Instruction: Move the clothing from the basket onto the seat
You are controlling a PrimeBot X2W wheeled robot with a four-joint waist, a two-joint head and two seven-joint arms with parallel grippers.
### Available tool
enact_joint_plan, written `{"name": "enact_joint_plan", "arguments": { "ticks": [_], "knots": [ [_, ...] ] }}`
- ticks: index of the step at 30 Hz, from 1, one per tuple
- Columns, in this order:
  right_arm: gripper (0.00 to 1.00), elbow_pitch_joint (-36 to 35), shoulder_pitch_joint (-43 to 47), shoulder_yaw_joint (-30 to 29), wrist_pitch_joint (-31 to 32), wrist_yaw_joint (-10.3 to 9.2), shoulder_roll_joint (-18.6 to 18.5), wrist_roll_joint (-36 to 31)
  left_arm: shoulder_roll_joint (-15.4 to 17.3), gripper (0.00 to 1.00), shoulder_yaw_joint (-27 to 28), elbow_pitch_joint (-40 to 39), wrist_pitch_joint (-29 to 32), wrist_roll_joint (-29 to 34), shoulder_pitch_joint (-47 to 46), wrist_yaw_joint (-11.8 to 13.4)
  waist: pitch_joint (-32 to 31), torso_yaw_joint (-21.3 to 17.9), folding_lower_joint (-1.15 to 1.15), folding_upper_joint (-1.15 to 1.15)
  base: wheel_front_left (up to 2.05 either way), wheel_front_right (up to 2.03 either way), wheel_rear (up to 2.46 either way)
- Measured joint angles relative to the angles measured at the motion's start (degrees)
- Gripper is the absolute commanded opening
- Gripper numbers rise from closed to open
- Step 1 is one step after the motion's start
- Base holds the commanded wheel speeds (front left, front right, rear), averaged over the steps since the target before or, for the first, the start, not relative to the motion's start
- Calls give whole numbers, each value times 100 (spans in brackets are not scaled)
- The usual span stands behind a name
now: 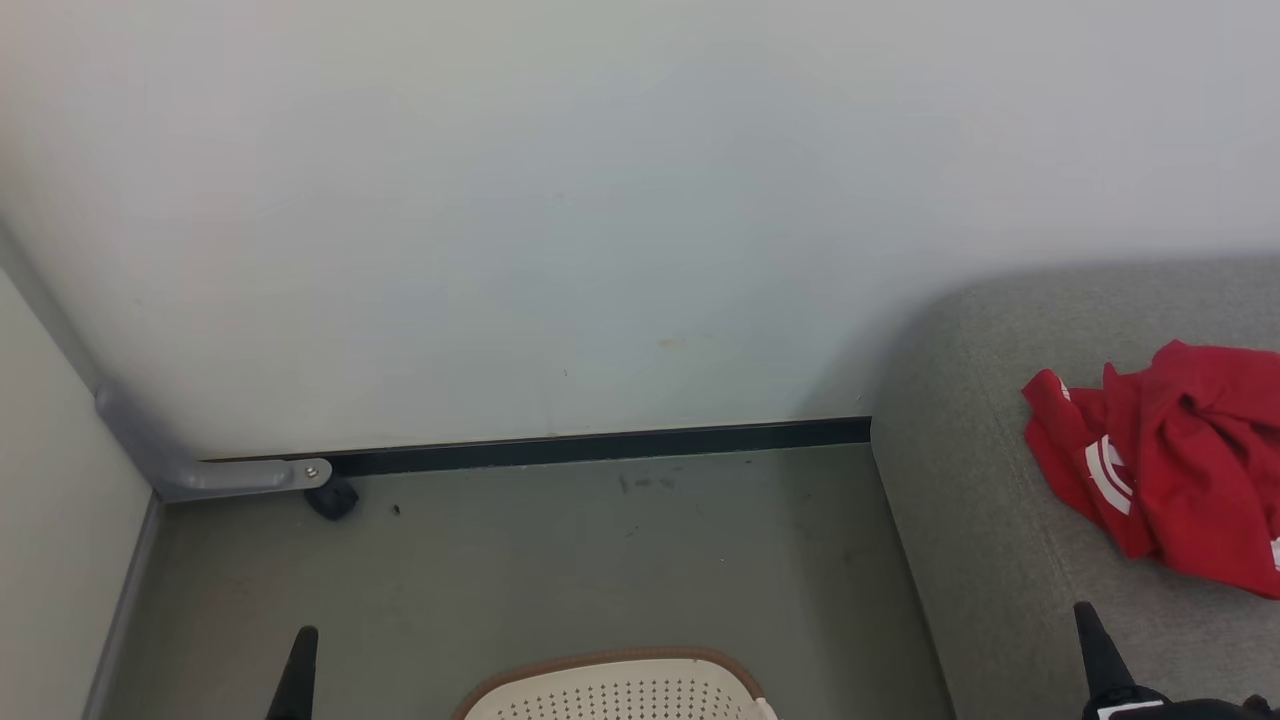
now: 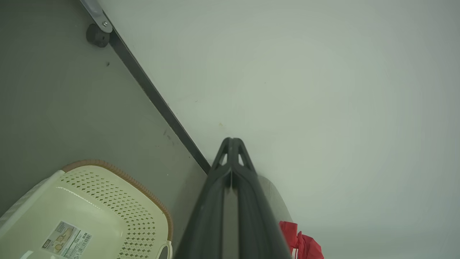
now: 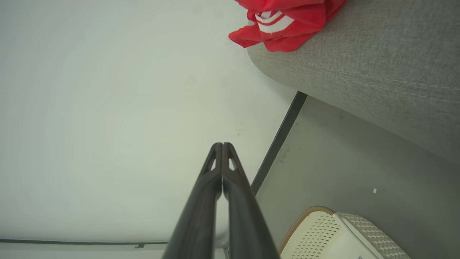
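One large grey seat (image 1: 1000, 560) is seen at the right of the head view, set against the pale wall (image 1: 600, 200). Upon it the clothing (image 1: 1170, 460) is heaped and crumpled, its long axis laid diagonally from near the seat's wall-side corner toward the view's right edge, a white-striped end pointed at the floor-side edge. The basket (image 1: 620, 690) is stood on the floor (image 1: 600, 560) left of the seat, well apart from the clothing. The left gripper (image 2: 233, 141) and right gripper (image 3: 222, 145) are held aloft, fingers pressed together on nothing.
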Motion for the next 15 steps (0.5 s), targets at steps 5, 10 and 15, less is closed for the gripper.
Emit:
{"name": "enact_joint_plan", "arguments": {
  "ticks": [5,10,15],
  "knots": [
    [0,3,-4,-155,99,71,34,388,-34,0,94,25,80,-343,-25,-55,2,3,0,0,0,0,0],
    [0,5,-10,-305,205,147,88,775,-52,0,162,43,175,-697,-117,-166,4,7,0,0,0,0,0],
    [0,9,-26,-461,304,219,131,1167,-83,0,236,69,243,-1038,-124,-245,6,10,0,0,0,0,0]
  ]
}}
